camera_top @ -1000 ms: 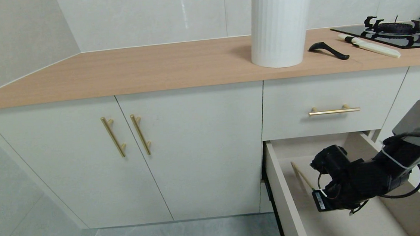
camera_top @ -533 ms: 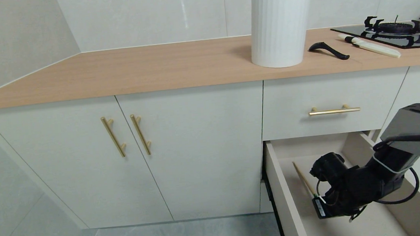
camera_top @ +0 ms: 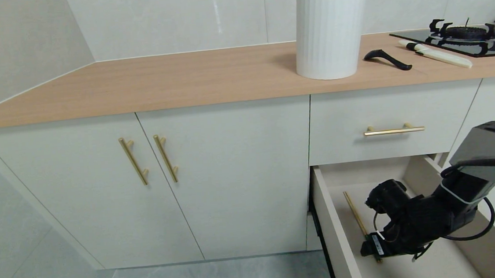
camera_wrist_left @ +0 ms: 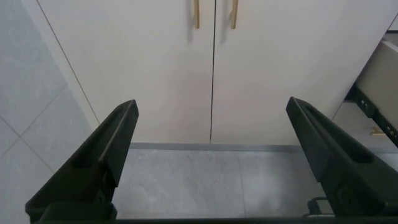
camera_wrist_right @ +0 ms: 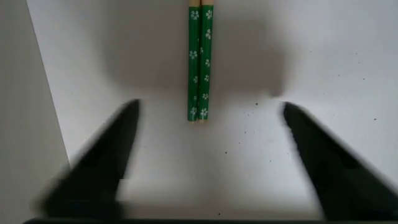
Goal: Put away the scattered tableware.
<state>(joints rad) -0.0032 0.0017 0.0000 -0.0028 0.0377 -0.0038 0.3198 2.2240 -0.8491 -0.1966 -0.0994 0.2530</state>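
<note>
The pair of chopsticks (camera_wrist_right: 199, 62) lies flat on the floor of the open drawer (camera_top: 331, 220), side by side near its left wall. The right gripper (camera_wrist_right: 209, 112) hangs inside the drawer with jaws wide and touching nothing, the chopsticks' green flowered ends between them. The left gripper (camera_wrist_left: 211, 106), jaws also wide and holding nothing, faces the cabinet doors (camera_wrist_left: 214, 68). A knife (camera_top: 435, 54) rests on the tabletop (camera_top: 159, 82).

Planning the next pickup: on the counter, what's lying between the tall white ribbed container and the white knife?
A black curved utensil lies between the white ribbed container and the knife, on the countertop, in the head view.
</note>
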